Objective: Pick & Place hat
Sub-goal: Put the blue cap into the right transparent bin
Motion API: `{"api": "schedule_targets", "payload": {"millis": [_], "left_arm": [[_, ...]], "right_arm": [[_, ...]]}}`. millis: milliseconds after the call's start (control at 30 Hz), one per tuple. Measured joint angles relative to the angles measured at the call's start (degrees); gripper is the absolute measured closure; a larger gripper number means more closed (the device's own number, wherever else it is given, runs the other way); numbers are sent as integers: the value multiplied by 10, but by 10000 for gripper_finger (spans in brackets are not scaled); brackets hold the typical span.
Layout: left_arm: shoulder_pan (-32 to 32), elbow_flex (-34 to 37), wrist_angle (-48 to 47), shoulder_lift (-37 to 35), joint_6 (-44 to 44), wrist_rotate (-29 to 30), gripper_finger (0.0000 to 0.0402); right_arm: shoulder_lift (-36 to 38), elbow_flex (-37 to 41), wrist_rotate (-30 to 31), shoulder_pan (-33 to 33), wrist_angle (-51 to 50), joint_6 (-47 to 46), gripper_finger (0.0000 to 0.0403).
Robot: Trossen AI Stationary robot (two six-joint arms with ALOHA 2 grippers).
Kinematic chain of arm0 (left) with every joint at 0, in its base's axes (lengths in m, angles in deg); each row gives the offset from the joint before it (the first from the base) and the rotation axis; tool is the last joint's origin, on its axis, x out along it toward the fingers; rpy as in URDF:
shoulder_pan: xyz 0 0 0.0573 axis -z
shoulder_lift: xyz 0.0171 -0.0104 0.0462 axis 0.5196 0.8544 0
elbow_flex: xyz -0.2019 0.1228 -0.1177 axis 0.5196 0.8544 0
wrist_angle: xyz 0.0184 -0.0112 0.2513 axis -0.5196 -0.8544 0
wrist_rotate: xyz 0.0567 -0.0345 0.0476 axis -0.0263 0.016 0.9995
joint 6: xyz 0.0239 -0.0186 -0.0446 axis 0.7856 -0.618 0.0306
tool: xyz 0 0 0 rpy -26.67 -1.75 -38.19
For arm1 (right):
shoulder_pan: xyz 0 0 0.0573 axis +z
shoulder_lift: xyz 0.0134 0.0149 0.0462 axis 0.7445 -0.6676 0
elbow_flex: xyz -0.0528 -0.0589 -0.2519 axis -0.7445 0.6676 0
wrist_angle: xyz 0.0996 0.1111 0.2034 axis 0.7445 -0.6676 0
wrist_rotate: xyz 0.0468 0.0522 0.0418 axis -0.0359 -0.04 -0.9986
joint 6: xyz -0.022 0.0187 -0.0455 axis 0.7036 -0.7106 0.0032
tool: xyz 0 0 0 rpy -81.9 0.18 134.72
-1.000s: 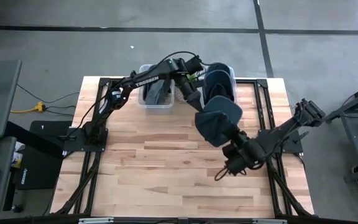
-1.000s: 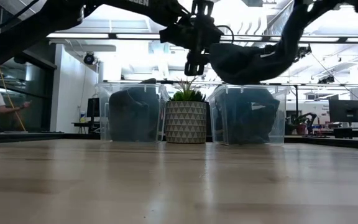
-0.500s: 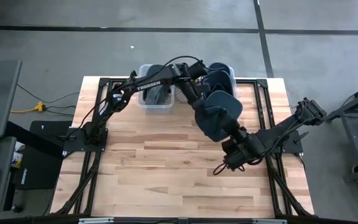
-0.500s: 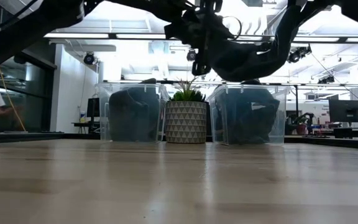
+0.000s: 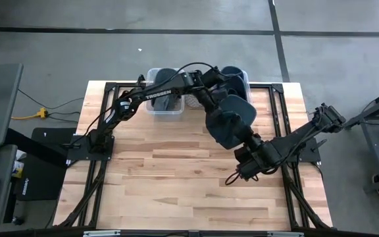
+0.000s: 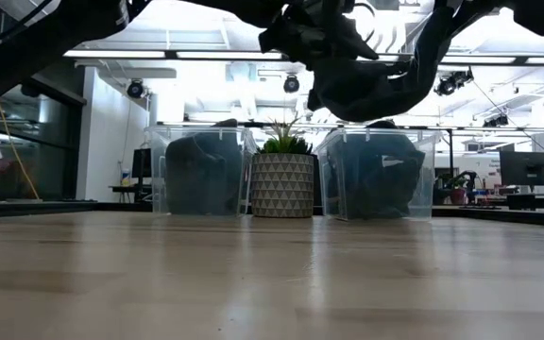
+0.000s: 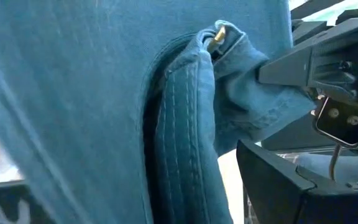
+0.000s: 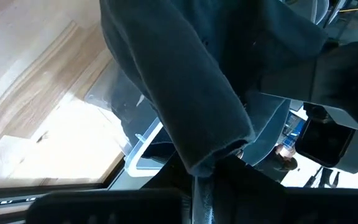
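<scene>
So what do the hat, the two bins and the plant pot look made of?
Hat: blue cotton twill or denim, matte, with stitched seam rows and a brass eyelet. Bins: clear, glossy plastic; dark contents show through. Plant pot: probably ceramic, printed with a triangle pattern. Table: pale wood strips.

My right gripper (image 5: 242, 140) is clamped shut on the hat (image 5: 227, 120), arm raised mid-table. My left gripper (image 5: 210, 105) reaches across to it, fingers spread; contact looks likely, but the cloth hides the tips.
</scene>
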Motion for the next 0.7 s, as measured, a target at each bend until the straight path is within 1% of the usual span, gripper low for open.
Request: {"api": "schedule_targets", "payload": {"millis": [300,400,467,533,600,667,700], "left_arm": [[3,0,6,0,-1,15,170],[3,0,6,0,-1,23,188],[3,0,4,0,-1,25,216],[3,0,4,0,0,25,255],[2,0,3,0,8,15,306],[2,0,1,0,20,9,364],[1,0,1,0,24,6,382]], "right_arm": [[0,0,9,0,0,1,387],[0,0,10,0,0,2,387],[0,0,11,0,0,2,387],[2,0,14,0,0,2,387],[3,0,14,0,0,1,387],[4,0,14,0,-1,0,387],[4,0,13,0,-1,0,387]]}}
